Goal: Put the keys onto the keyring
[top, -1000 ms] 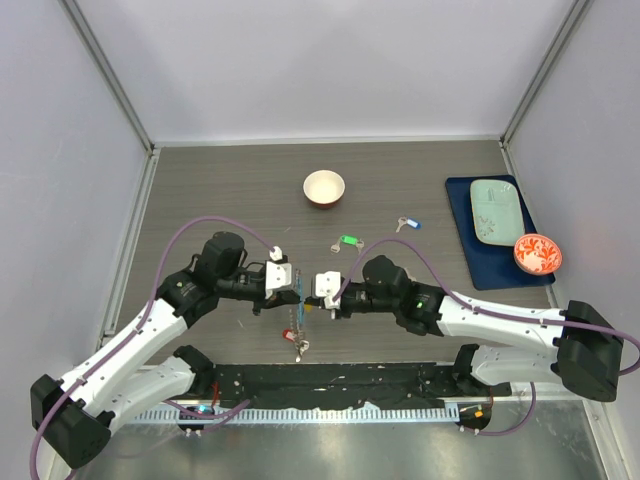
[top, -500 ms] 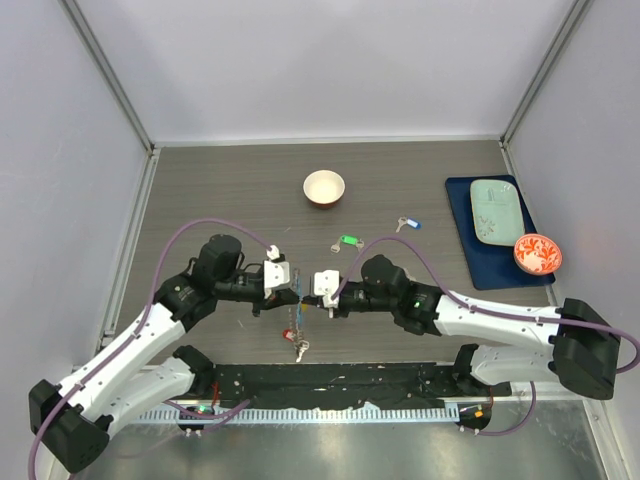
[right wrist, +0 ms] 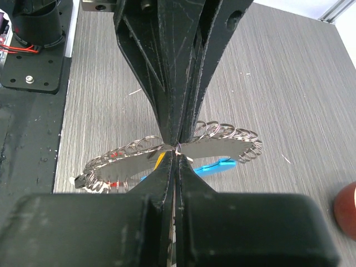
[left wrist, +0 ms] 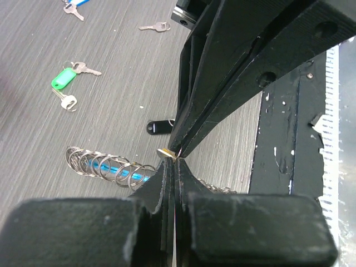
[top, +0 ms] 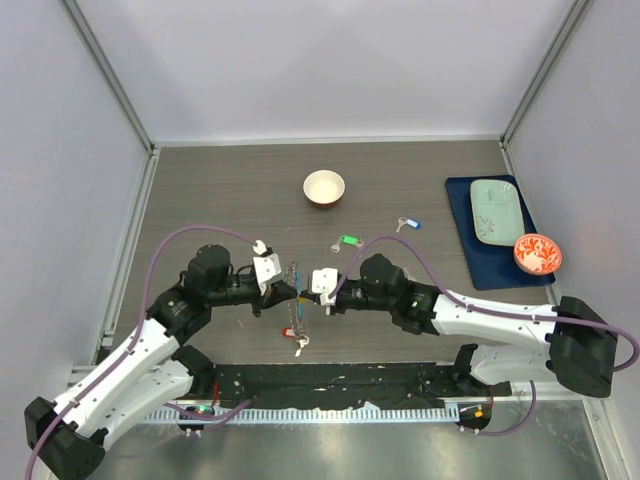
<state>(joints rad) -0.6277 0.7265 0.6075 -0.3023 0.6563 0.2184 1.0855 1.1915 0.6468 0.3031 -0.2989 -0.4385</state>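
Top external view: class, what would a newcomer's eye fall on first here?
The left claw and right claw meet tip to tip near the front middle of the table, both shut on the keyring. Behind them lie a green-tagged key and, farther back, a white bowl.

Nothing legible in any view: no lettering, numbers, brand marks or signs.

Checked the keys [left wrist: 65,83] on the counter [left wrist: 33,144]. Their green tag [left wrist: 62,78] shows a plain face, too small to make out any writing.
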